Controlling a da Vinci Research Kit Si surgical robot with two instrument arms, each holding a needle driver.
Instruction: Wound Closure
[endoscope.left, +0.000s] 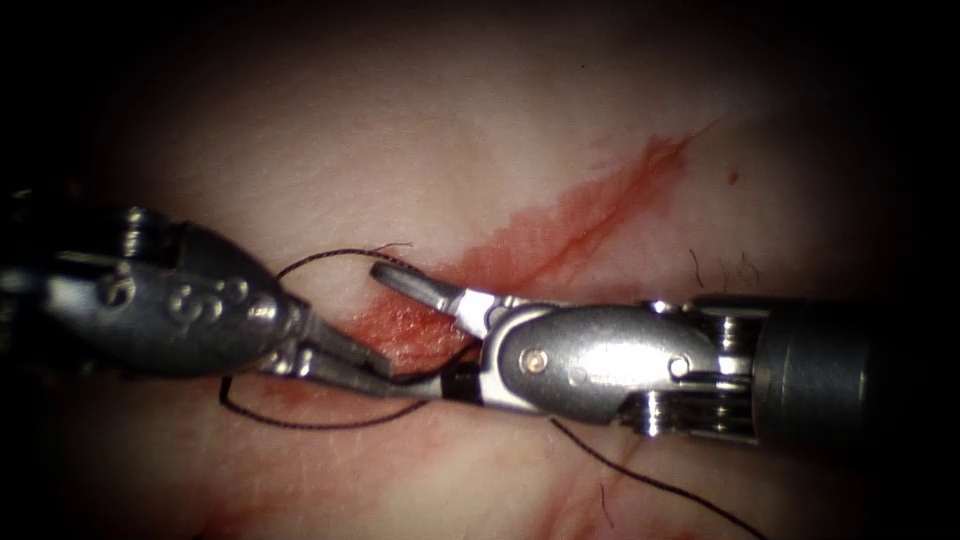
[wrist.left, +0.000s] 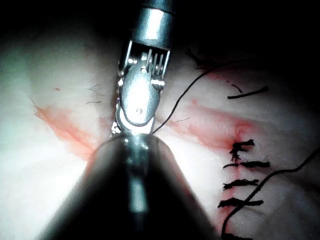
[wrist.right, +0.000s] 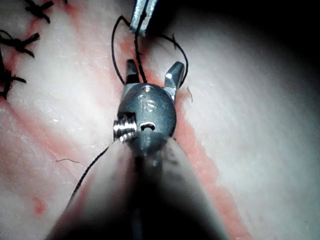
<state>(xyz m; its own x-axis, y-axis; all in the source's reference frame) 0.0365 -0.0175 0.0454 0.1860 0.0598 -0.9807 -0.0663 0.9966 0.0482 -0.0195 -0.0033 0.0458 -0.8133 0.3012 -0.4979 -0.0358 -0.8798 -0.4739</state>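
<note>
Stitches (wrist.left: 244, 165) closed part of one cut (endoscope.left: 590, 215); another, red, lay unsewn. Left tool (endoscope.left: 375, 372) gripped thread (endoscope.left: 335, 257); right tool (endoscope.left: 425, 325) gaped wide around it, holding nothing. Needle unseen.

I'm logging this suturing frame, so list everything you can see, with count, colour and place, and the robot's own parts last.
Tissue: one piece, pale pink, under everything.
Cuts: at least two, red, one running diagonally.
Red fluid: one patch, on the cut between the tools.
Thread: one black strand, looping around both tools.
Stitches: a row of several, black, across another cut.
Left tool: one, silver, jaws shut on the thread, left of the cut.
Right tool: one, silver, jaws open, thread running between them.
</note>
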